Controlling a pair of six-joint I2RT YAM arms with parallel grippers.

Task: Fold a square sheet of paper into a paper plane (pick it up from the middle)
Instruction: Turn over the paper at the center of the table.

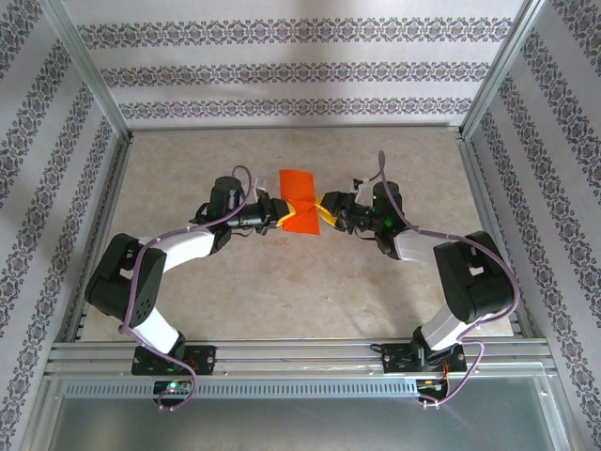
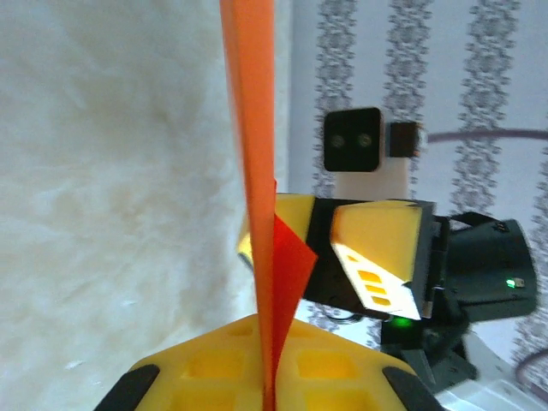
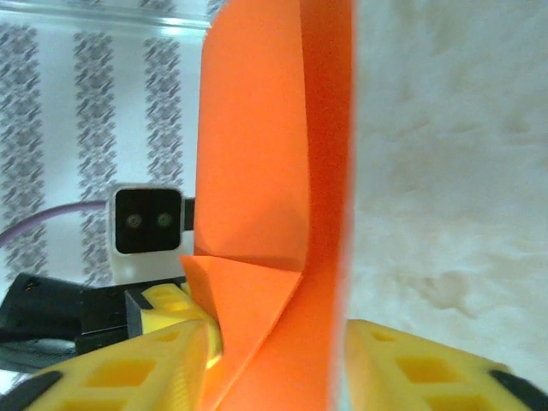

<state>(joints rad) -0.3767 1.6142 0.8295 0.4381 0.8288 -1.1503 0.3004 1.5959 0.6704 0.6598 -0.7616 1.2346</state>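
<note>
The sheet of paper (image 1: 299,193) is bright orange-red, folded into layers and held on edge above the table's middle, between both grippers. My left gripper (image 1: 280,218) comes at it from the left. In the left wrist view its yellow fingers (image 2: 205,368) are shut on the paper's lower edge (image 2: 255,154), which rises as a thin strip. My right gripper (image 1: 329,209) faces it from the right. In the right wrist view my right gripper (image 3: 278,342) is open, its jaws apart on either side of the paper (image 3: 257,154), where a folded flap shows. The right gripper (image 2: 318,244) also appears across from the left one.
The beige table (image 1: 282,282) is bounded by aluminium rails (image 1: 282,352) at the near edge and by patterned walls (image 1: 291,70) at the back and sides. The left wrist's camera (image 3: 147,221) sits close behind the paper.
</note>
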